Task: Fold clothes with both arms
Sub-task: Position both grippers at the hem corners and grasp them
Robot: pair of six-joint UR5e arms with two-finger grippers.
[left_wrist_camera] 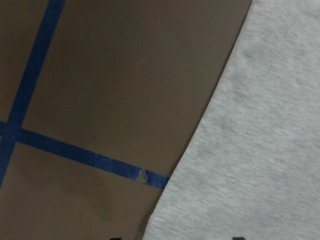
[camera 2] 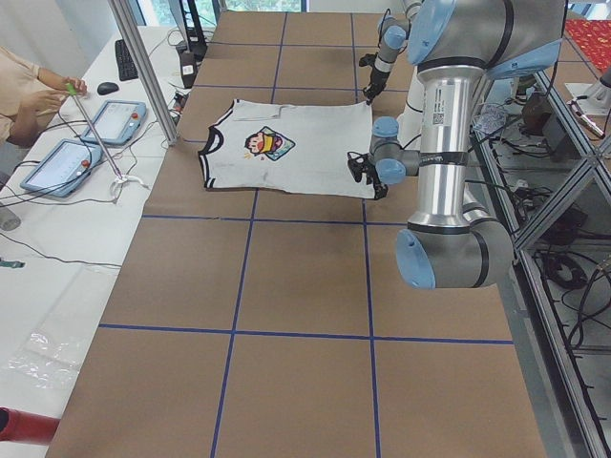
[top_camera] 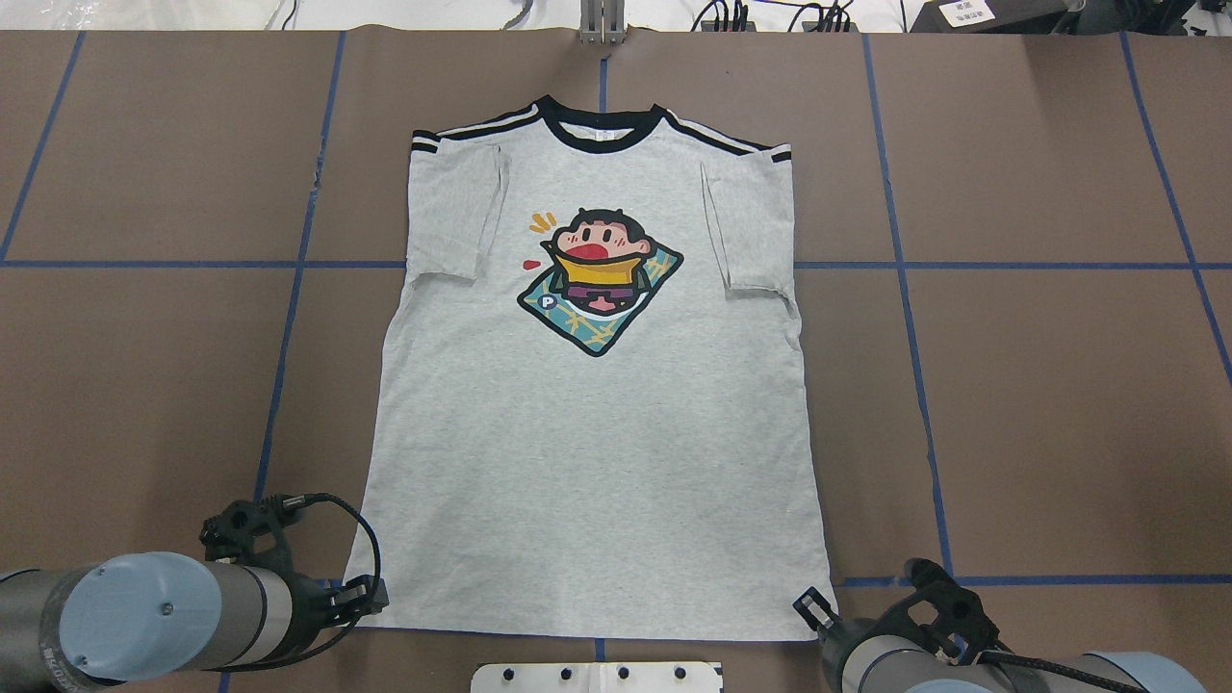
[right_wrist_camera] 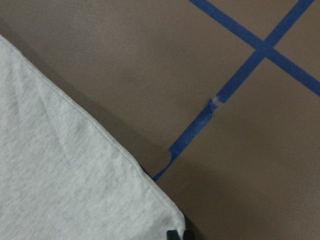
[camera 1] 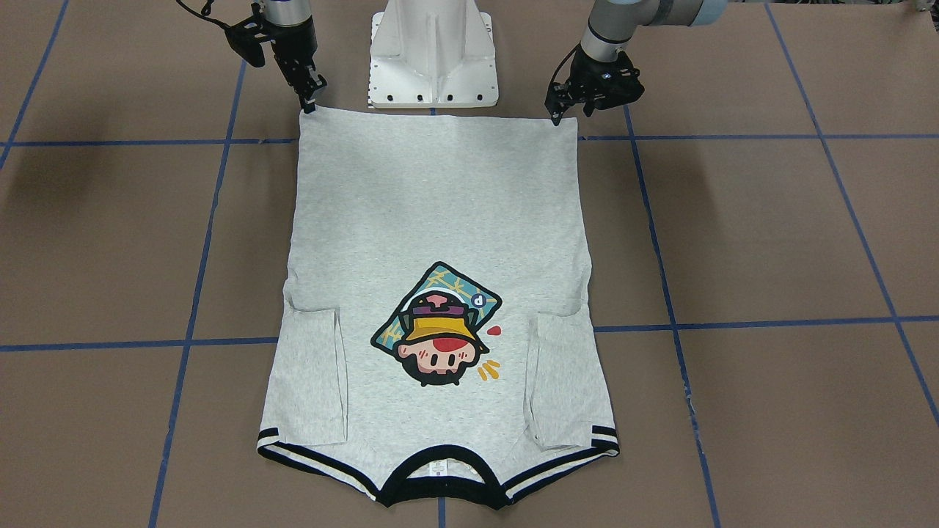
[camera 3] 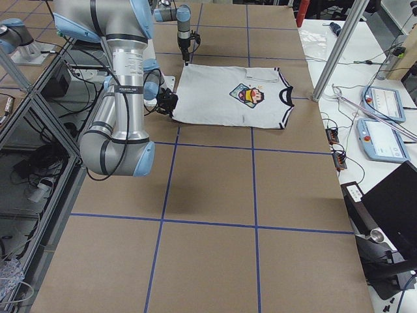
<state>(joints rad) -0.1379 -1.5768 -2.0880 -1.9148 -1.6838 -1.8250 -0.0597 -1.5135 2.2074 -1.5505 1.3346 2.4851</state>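
Staging hem lift | T-shirt (camera 1: 440,220) flat, print up, sleeves (camera 1: 315,374) tucked inward, on table (camera 1: 770,220) | left gripper (camera 1: 555,115) spread astride one hem corner (camera 1: 568,126) | right gripper (camera 1: 309,103) at the other, closed, likely on the cloth | likely paired for an even fold

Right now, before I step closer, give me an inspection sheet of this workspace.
Surface: brown table with a blue tape grid.
Job's things: T-shirt lies flat, print up, sleeves folded in, collar away from the robot.
Clutter: nothing seen.
Grippers: left gripper and right gripper at the hem corners; left open, right shut, likely on the cloth.
Cables: black cable looped at the left wrist.
Surroundings: white pedestal base; person's hand and pendants on the side bench.
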